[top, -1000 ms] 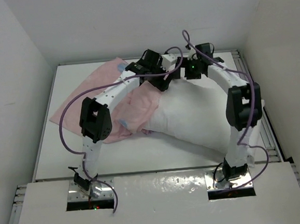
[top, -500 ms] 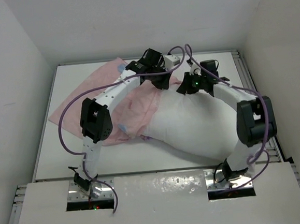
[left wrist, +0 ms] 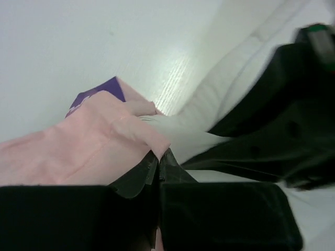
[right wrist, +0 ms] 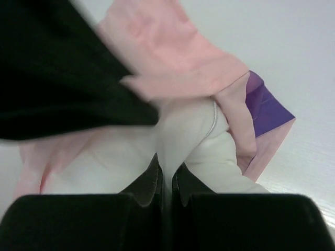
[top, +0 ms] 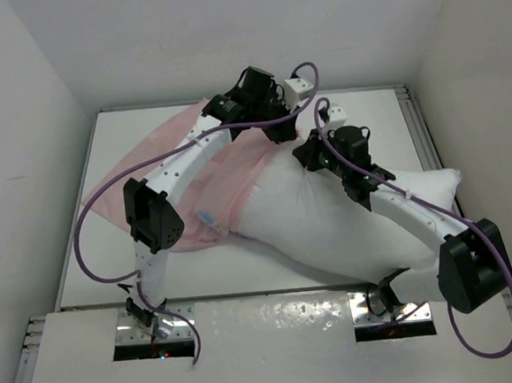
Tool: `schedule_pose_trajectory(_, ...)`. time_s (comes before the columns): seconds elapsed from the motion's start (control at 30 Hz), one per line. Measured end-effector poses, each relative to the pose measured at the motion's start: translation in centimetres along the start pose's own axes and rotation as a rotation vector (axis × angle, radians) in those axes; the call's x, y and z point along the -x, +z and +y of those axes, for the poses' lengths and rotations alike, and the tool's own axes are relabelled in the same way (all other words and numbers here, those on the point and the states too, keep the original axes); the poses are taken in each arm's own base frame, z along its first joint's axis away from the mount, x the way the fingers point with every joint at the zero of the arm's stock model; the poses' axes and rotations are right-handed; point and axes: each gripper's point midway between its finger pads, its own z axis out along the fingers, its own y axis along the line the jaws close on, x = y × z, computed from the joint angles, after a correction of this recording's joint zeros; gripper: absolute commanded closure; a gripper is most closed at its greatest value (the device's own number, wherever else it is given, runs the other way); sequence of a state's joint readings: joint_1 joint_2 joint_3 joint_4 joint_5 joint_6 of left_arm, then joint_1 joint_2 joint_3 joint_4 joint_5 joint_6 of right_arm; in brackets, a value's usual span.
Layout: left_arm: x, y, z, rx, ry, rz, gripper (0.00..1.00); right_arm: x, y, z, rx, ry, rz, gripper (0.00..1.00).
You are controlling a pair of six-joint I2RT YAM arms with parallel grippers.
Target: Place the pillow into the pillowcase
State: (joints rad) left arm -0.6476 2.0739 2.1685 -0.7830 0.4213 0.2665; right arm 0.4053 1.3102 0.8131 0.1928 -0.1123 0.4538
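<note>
Pillow (top: 330, 226) lies across the middle and right of the tabletop (top: 356, 113), long side slanting from far-centre to near-right, with one corner poking out by the right edge. Pillowcase (top: 160, 159) is spread on the left half, pale pink inside facing up. It's rumpled where it meets the pillow's left end, and that end sits against or under the pink cloth; how far in it goes, cannot tell.

Left claw (left wrist: 158, 158) is closed, pinching the pink hem of the pillowcase at the far-centre spot. A fold of pink is bunched above the tips and a bit of the purple outer side shows behind it. Right claw (right wrist: 165, 170) is closed too, nipping a pucker of white pillow fabric at the pillow's far end, seam line visible just above the pinch. The two claws are just beside each other; each shows up as a black blur in the other's wrist view.

Left arm (top: 183, 166) stretches over the pillowcase to the far side. Right arm (top: 418, 219) lies low over the pillow, elbow out near the right front corner
</note>
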Motion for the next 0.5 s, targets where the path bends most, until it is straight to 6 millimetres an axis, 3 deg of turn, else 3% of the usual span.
schedule_pose_trajectory(0.17, 1.4, -0.7, -3.5, -0.125, 0.1, -0.04, 1.0, 2.0, 0.1, -2.3, -0.132, 0.147, -0.104, 1.0)
schedule_pose_trajectory(0.33, 1.4, -1.1, -6.1, -0.207, 0.211, -0.06, 0.99, 3.2, 0.1, -4.9, -0.246, 0.339, -0.185, 1.0)
schedule_pose_trajectory(0.4, 0.7, -1.0, -6.3, -0.215, 0.228, -0.051, 0.9, 2.9, -0.1, -5.8, -0.285, 0.412, -0.212, 1.0)
schedule_pose_trajectory(0.43, 0.2, -0.9, -6.5, -0.223, 0.225, -0.044, 0.73, 2.8, -0.2, -6.4, -0.306, 0.443, -0.23, 1.0)
schedule_pose_trajectory(0.5, -1.1, -0.6, -7.0, -0.235, 0.217, -0.013, 0.54, 2.2, -0.5, -7.6, -0.356, 0.492, -0.259, 1.0)
